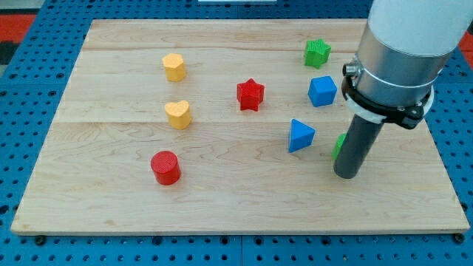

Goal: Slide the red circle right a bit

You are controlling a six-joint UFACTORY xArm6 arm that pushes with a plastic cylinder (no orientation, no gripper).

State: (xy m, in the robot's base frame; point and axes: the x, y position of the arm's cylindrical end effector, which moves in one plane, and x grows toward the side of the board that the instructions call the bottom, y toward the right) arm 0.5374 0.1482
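Down near the view's bottom left, the red circle (165,167) sits alone on the wooden counter (103,214), with a yellow heart (178,114) above it and a yellow hexagon-like block (174,66) higher still. Further right stand a red star (250,94), blue triangle (300,136), blue cube (322,91) and green star (318,52). No pincer exists on this arm, only a rod; my tip (347,176) rests well right of the circle, just beside a half-hidden green block (338,145).

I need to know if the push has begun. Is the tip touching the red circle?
Apart. The camera view shows my tip far toward the view's right of the red circle, bare board and the blue triangle lying between them.
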